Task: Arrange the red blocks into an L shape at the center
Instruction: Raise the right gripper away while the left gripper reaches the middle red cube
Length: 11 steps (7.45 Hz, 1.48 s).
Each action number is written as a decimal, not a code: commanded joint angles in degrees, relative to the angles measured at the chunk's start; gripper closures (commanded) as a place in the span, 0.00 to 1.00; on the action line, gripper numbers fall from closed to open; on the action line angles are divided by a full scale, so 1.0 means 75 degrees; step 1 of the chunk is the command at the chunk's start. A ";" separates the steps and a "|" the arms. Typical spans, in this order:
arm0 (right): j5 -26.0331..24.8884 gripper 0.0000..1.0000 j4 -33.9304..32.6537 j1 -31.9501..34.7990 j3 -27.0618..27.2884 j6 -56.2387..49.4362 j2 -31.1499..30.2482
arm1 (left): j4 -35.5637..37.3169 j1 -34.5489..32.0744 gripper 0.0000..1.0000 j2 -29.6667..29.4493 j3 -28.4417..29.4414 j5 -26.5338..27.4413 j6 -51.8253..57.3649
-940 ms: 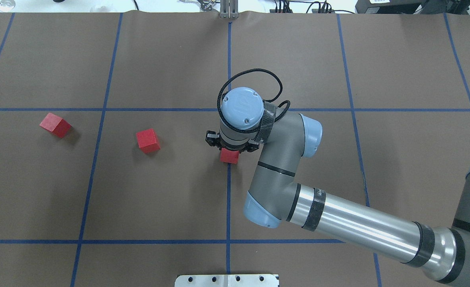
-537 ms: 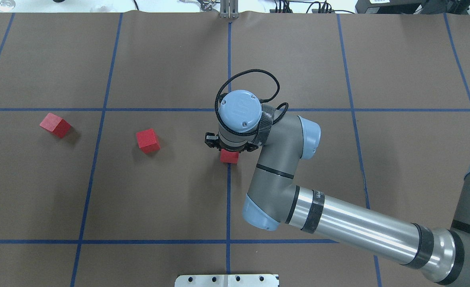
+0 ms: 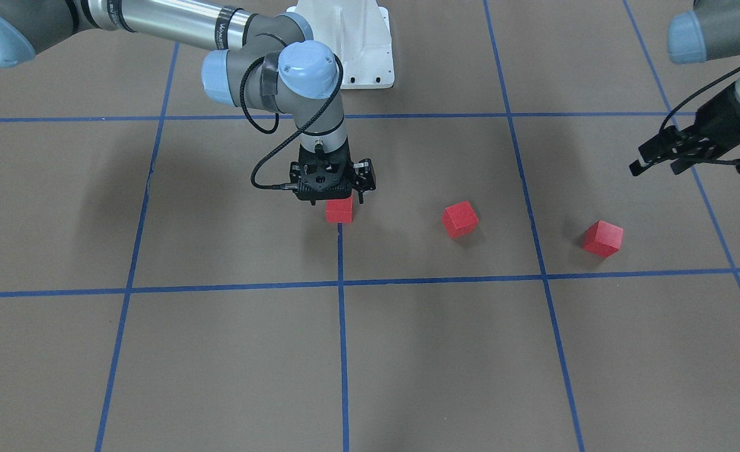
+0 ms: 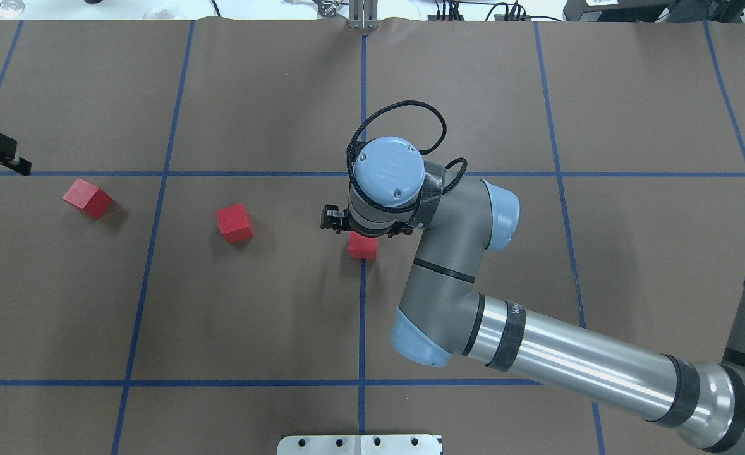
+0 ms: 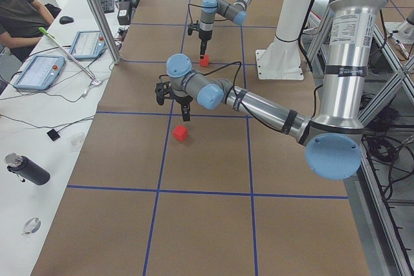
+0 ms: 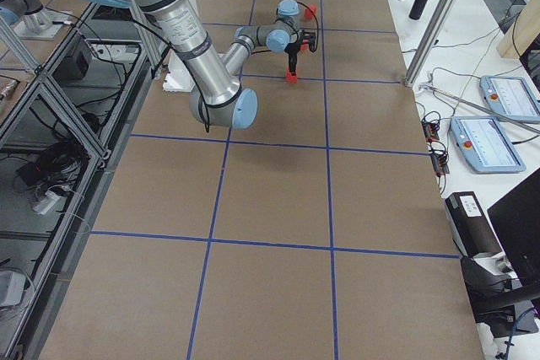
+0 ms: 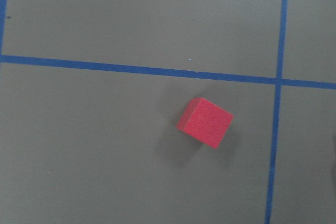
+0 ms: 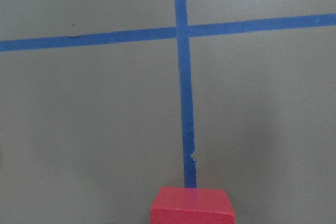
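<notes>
Brown paper gridded with blue tape covers the table (image 4: 473,95). The left gripper (image 3: 655,168) has entered the overhead view's left edge, jaws spread, up and left of the outer red block (image 4: 88,198). The right gripper (image 3: 336,201) has shifted, also spread, baring more of the center block (image 4: 363,246), which sits just beneath it on the center (image 4: 362,303) tape line. The middle block (image 4: 234,222) lies between the other two.
</notes>
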 commanded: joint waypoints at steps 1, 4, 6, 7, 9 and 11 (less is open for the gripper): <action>0.0351 0.00 -0.0441 0.0586 0.1574 -0.0520 -0.1028 | 0.0010 0.1691 0.00 -0.1096 -0.0007 0.1377 -0.2275; 0.1010 0.00 -0.0327 0.1315 0.2310 -0.2113 -0.2614 | 0.0068 0.2869 0.00 -0.2277 0.0889 0.1983 -0.3159; 0.0986 0.00 -0.0327 0.1293 0.2217 -0.2165 -0.2628 | 0.0092 0.3013 0.00 -0.2633 0.1408 0.2290 -0.3267; 0.0986 0.00 -0.0327 0.1293 0.2193 -0.2165 -0.2640 | 0.0034 0.3059 0.00 -0.2879 0.1677 0.2290 -0.3570; 0.0986 0.00 -0.0327 0.1293 0.2146 -0.2165 -0.2628 | 0.0022 0.3200 0.00 -0.2952 0.1913 0.2313 -0.3667; 0.0986 0.00 -0.0327 0.1293 0.2146 -0.2165 -0.2640 | -0.0002 0.3317 0.00 -0.2940 0.2195 0.2325 -0.3690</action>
